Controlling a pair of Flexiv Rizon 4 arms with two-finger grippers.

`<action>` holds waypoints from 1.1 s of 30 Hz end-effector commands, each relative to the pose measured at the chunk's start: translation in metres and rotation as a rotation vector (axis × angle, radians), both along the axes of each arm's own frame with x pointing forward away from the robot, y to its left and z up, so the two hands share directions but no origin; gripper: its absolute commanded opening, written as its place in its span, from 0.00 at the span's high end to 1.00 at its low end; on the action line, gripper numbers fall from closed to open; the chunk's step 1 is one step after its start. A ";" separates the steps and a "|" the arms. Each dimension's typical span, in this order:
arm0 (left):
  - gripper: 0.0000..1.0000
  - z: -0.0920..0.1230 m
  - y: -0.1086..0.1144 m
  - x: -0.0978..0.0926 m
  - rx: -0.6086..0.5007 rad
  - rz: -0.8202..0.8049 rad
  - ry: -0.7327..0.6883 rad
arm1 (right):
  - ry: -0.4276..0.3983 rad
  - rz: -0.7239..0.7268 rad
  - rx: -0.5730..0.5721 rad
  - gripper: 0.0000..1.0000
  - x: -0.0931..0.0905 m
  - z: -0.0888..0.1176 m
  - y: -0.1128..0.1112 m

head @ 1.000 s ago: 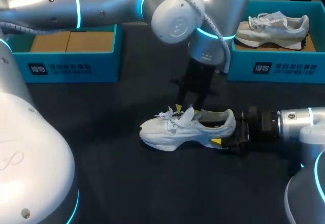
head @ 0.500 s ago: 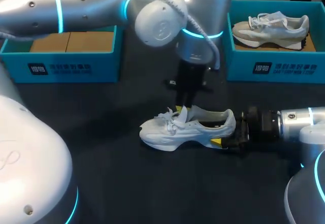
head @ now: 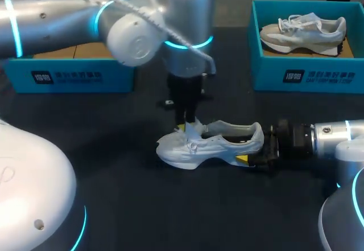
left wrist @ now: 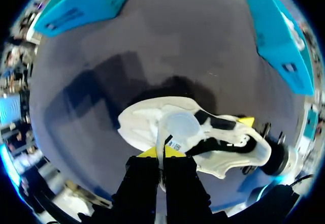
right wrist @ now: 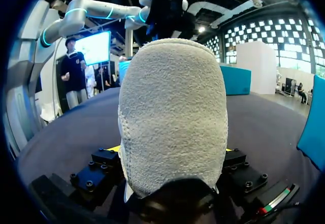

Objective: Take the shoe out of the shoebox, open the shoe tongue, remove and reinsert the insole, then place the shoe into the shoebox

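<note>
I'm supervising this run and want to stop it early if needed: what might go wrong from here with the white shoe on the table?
1. The left end effector pinches only a thin edge of the white fabric tongue of the white mesh sneaker. It may slip free or catch a lace.
2. The right end effector grips only the heel, so a hard pull on the tongue might twist or drag the sneaker from that hold.

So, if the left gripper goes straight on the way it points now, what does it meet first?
The shoe. The left gripper points down at its laced front, and a white strip of it, probably the tongue, seems pinched between the tips. Depth is unclear.
</note>
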State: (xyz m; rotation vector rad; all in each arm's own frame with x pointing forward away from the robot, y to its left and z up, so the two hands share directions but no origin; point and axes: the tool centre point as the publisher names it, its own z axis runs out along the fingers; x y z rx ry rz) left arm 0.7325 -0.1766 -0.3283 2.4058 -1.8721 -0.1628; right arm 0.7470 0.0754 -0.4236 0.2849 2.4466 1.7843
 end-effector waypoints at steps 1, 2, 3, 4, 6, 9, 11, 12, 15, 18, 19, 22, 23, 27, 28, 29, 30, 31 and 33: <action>1.00 -0.008 0.018 -0.003 -0.250 0.096 -0.052 | 0.000 -0.001 -0.003 1.00 0.000 0.000 0.000; 1.00 -0.010 0.020 -0.003 -0.258 0.108 -0.037 | 0.000 -0.001 -0.003 1.00 0.000 0.000 0.000; 1.00 -0.012 0.022 -0.003 -0.257 0.115 -0.039 | 0.000 -0.001 -0.003 1.00 0.000 0.000 0.000; 1.00 -0.015 0.024 -0.004 -0.257 0.125 -0.040 | 0.000 -0.001 -0.003 1.00 0.000 0.000 0.000; 1.00 -0.019 0.027 -0.005 -0.265 0.135 -0.030 | 0.000 -0.001 -0.003 1.00 0.000 0.000 0.000; 1.00 -0.024 0.030 -0.005 -0.275 0.145 -0.021 | 0.000 -0.001 -0.003 1.00 0.000 0.000 0.000; 1.00 -0.025 0.031 -0.005 -0.282 0.136 -0.013 | 0.000 -0.001 -0.003 1.00 0.000 0.000 0.000; 1.00 -0.025 0.032 -0.005 -0.285 0.137 -0.014 | 0.000 -0.001 -0.003 1.00 0.000 0.000 0.000; 1.00 -0.024 0.033 -0.005 -0.299 0.126 -0.019 | 0.000 -0.001 -0.003 1.00 0.000 0.000 0.000; 0.78 -0.017 0.033 -0.006 -0.315 0.101 -0.028 | 0.000 -0.001 -0.003 1.00 0.000 0.000 0.000; 0.71 -0.014 0.032 -0.005 -0.323 0.095 -0.032 | 0.000 -0.001 -0.003 1.00 0.000 0.000 0.000; 0.54 -0.004 0.030 -0.005 -0.335 0.054 -0.052 | 0.000 -0.001 -0.003 1.00 0.000 0.000 0.000; 0.54 -0.004 0.030 -0.005 -0.335 0.054 -0.052 | 0.000 -0.001 -0.003 1.00 0.000 0.000 0.000; 0.36 0.017 0.022 -0.001 -0.347 -0.020 -0.110 | 0.000 -0.001 -0.003 1.00 0.000 0.000 0.000; 0.34 0.020 0.020 0.000 -0.347 -0.037 -0.114 | 0.000 -0.001 -0.003 1.00 0.000 0.000 0.000; 0.33 0.023 0.018 0.002 -0.351 -0.047 -0.119 | 0.000 -0.001 -0.003 1.00 0.000 0.000 0.000; 0.33 0.025 0.016 0.005 -0.350 -0.060 -0.132 | 0.000 -0.001 -0.003 1.00 0.000 0.000 0.000; 0.32 0.027 0.014 0.007 -0.348 -0.078 -0.135 | 0.000 -0.001 -0.003 1.00 0.000 0.000 0.000; 0.30 0.030 0.009 0.011 -0.348 -0.107 -0.140 | 0.000 -0.001 -0.003 1.00 0.000 0.000 0.000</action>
